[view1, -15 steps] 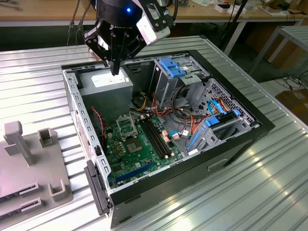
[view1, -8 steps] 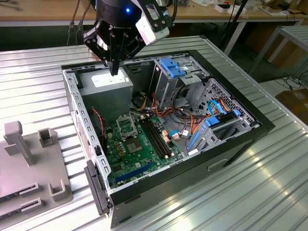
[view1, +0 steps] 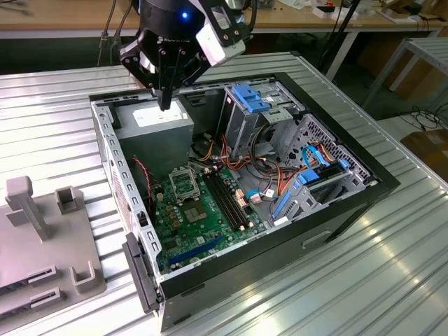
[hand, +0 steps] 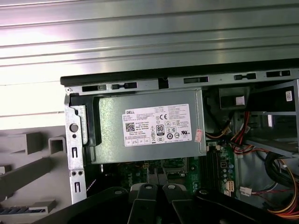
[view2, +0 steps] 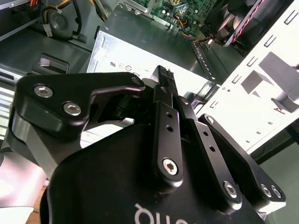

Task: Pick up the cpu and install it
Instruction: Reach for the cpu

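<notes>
The robot's hand [view1: 166, 103], fingers drawn together, hangs above the grey power supply [view1: 155, 133] in the far corner of the open computer case [view1: 336, 224].

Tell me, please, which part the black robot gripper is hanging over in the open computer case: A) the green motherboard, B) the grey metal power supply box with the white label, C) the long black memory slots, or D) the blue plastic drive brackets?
B: in the exterior view the gripper hangs right above the grey metal power supply box, clear of the board beside it.
</notes>
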`<state>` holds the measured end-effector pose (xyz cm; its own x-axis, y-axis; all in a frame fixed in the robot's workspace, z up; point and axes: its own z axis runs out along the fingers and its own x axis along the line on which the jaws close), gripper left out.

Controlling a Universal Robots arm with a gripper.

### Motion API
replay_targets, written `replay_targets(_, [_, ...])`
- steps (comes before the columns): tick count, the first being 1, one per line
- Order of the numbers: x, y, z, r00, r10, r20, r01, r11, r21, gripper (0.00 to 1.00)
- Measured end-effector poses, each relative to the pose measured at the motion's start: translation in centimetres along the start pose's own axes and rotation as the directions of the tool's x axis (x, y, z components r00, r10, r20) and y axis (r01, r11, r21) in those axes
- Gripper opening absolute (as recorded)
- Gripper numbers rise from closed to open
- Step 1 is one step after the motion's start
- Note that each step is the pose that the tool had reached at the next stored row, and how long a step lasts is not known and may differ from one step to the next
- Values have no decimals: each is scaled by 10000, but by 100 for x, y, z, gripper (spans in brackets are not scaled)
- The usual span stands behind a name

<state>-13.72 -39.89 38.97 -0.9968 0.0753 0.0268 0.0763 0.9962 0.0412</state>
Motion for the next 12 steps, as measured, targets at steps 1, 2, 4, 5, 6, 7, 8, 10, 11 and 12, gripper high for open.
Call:
replay_targets(1, [2,0,0,10000,0,-6,0,10000,1,11])
replay_targets(2, [3,0,1,10000,1,-12,-1,10000,1,11])
replay_targets(4, [6,0,2,10000,1,-26,-1,10000,2,11])
replay_targets(5, [8,-1,2,10000,2,-32,-2,10000,3,11])
replay_targets(6, [9,-1,3,10000,2,-39,-2,10000,3,11])
replay_targets(7, [11,-1,3,10000,2,-45,-2,10000,4,11])
replay_targets(8, [12,-1,4,10000,2,-52,-2,10000,4,11])
replay_targets(10, [15,-1,5,10000,3,-64,-3,10000,5,11])
replay_targets(11, [17,-1,5,10000,3,-72,-3,10000,5,11])
replay_targets(12, [18,-2,6,10000,4,-78,-4,10000,6,11])
